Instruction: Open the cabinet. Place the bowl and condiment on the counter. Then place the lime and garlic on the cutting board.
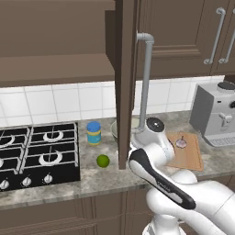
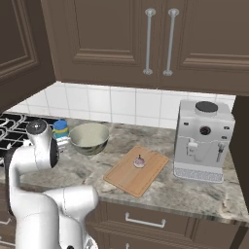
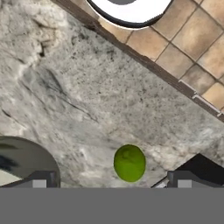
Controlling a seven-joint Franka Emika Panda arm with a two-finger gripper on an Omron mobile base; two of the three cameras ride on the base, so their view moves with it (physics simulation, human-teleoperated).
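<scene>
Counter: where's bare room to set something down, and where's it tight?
Free: the counter strip in front of the coffee machine, and the front edge between the stove and the cutting board, apart from the lime. The board is bare except for the garlic. Tight: the condiment, bowl and open cabinet door cluster together.

Open cabinet door [image 1: 125,92] edge-on between lime [image 1: 103,160] and cutting board [image 1: 186,151], bare counter [image 1: 98,176] around lime

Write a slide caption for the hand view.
Open tool above the lime on the counter.
</scene>
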